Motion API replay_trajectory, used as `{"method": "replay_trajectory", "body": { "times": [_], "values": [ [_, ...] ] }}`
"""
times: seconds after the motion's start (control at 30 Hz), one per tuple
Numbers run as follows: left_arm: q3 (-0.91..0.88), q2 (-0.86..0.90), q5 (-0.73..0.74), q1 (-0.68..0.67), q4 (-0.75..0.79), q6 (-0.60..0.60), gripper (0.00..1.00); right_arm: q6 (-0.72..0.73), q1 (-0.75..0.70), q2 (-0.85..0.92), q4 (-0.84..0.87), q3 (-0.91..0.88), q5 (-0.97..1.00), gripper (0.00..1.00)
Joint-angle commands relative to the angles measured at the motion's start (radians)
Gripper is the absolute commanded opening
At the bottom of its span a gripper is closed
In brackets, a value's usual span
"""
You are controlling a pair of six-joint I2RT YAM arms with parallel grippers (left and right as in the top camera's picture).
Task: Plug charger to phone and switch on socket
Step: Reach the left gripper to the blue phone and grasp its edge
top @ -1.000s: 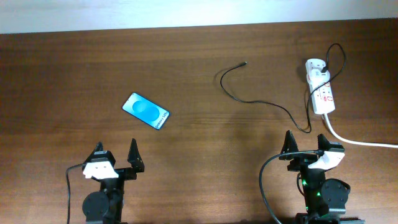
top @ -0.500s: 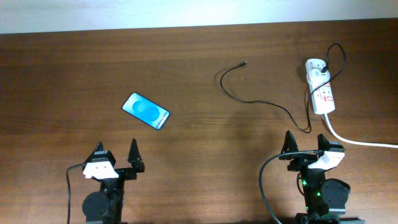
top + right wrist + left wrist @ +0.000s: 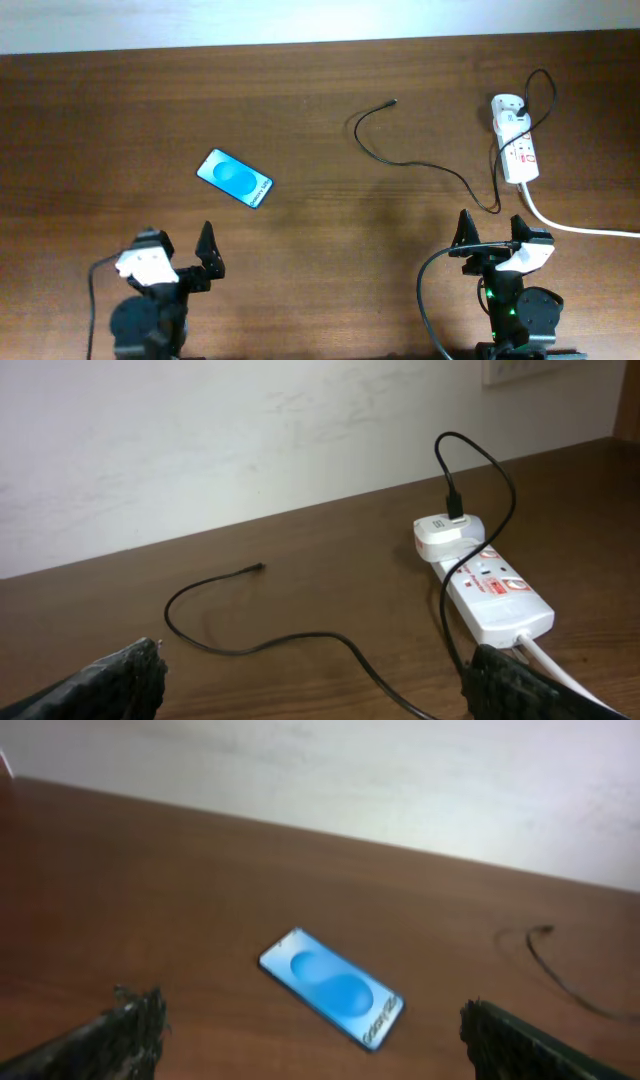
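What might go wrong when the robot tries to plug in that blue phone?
The charger tip is tiny and lies far from the phone, so the right pincer could miss or drop it. The thin cable loops beside the socket; dragging it might tug the strip. The phone lies slanted, so lining up may be hard.

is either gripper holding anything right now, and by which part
Nothing is held. The left gripper and the right gripper are both open and empty. The phone and the charger lie apart from them.
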Motion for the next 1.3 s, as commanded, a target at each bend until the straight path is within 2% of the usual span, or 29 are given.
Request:
{"method": "replay_trajectory", "body": {
  "times": [0.0,0.13,0.2,0.27,0.3,0.37,0.43,0.47,0.5,0.57,0.63,0.7,0.8,0.83,1.0,1.13,1.2,1.27],
  "values": [
    [0.193,0.183,0.011,0.006,-0.061,-0.002,0.99,0.004,0.002,-0.008,-0.003,-0.006,0.005,0.99],
    [0.581,0.592,0.097,0.005,-0.279,-0.094,0.99,0.004,0.002,-0.008,-0.003,-0.006,0.005,0.99],
    [0.797,0.787,0.098,-0.003,-0.462,-0.096,0.99,0.004,0.002,-0.008,-0.003,-0.006,0.005,0.99],
    [0.951,0.939,0.115,-0.035,-0.551,-0.096,0.99,0.004,0.002,-0.008,-0.003,-0.006,0.005,0.99],
    [0.966,0.988,0.211,-0.037,-0.547,-0.099,0.99,0.004,0.002,-0.008,-0.003,-0.006,0.005,0.99],
    [0.966,1.032,0.309,-0.037,-0.547,-0.099,0.99,0.004,0.002,-0.008,-0.003,-0.006,0.005,0.99],
    [0.966,1.048,0.356,-0.037,-0.530,-0.099,0.99,0.004,0.002,-0.008,-0.003,-0.006,0.005,0.99],
    [0.966,1.050,0.341,-0.037,-0.524,-0.130,0.99,0.004,0.002,-0.008,-0.003,-0.006,0.005,0.99],
    [0.966,1.050,0.286,-0.039,-0.533,-0.249,0.99,0.004,0.002,-0.008,-0.003,-0.006,0.005,0.99],
    [0.980,1.055,0.113,-0.074,-0.563,-0.404,1.00,0.004,0.002,-0.008,-0.003,-0.006,0.005,0.98],
    [1.067,1.107,0.001,-0.117,-0.639,-0.521,1.00,0.004,0.002,-0.008,-0.003,-0.006,0.005,0.98],
    [1.199,1.210,-0.007,-0.126,-0.733,-0.542,1.00,0.004,0.002,-0.008,-0.003,-0.006,0.005,0.98],
    [1.567,1.571,-0.013,-0.126,-0.959,-0.549,0.99,0.004,0.002,-0.008,-0.003,-0.006,0.005,0.99],
    [1.609,1.643,-0.002,-0.126,-0.970,-0.557,0.99,0.004,0.002,-0.008,-0.003,-0.006,0.005,0.98],
    [1.618,1.921,0.090,-0.118,-0.969,-0.605,0.99,0.004,0.002,-0.008,-0.003,-0.006,0.005,0.99],
    [1.618,2.041,0.092,-0.103,-0.969,-0.608,0.99,0.004,0.002,-0.008,-0.003,-0.006,0.005,0.99],
    [1.618,2.078,0.089,-0.086,-0.968,-0.674,0.99,0.004,0.002,-0.008,-0.003,-0.006,0.005,0.99],
    [1.618,2.085,0.089,-0.071,-0.942,-0.691,0.99,0.004,0.002,-0.008,-0.003,-0.006,0.005,0.98]
  ]
}}
